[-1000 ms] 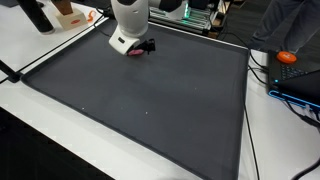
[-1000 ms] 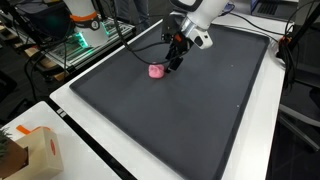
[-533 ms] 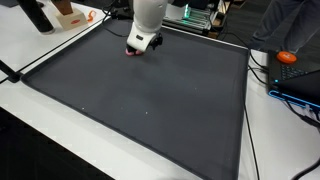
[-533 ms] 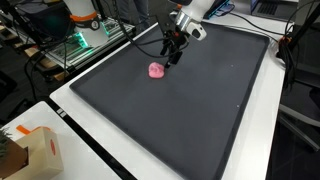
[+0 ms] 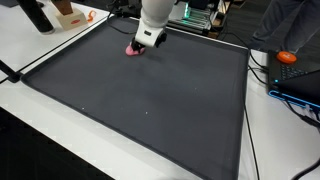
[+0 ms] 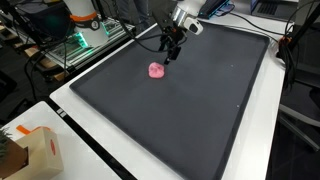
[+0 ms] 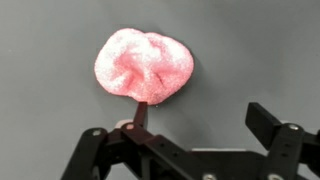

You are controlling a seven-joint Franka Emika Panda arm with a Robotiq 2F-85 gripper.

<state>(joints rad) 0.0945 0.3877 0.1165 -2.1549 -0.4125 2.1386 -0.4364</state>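
A crumpled pink soft lump (image 6: 156, 70) lies on the dark grey mat (image 6: 200, 110). It also shows in an exterior view (image 5: 132, 50), partly hidden behind the arm, and in the wrist view (image 7: 143, 65). My gripper (image 6: 170, 52) hangs just above the mat beside the lump, towards the mat's far edge. It is open and empty. In the wrist view the gripper (image 7: 200, 115) has its fingers spread, and one fingertip sits just under the lump's edge. The gripper also shows in an exterior view (image 5: 143, 44).
The mat (image 5: 150, 100) lies on a white table. A cardboard box (image 6: 38, 150) stands at one corner. An orange object (image 5: 288, 57) and cables lie beside the mat. Green-lit equipment (image 6: 78, 42) and a dark bottle (image 5: 36, 16) stand beyond the edge.
The arm has drawn back from the pink lump towards the mat's far edge. The lump has stayed in place on the mat.
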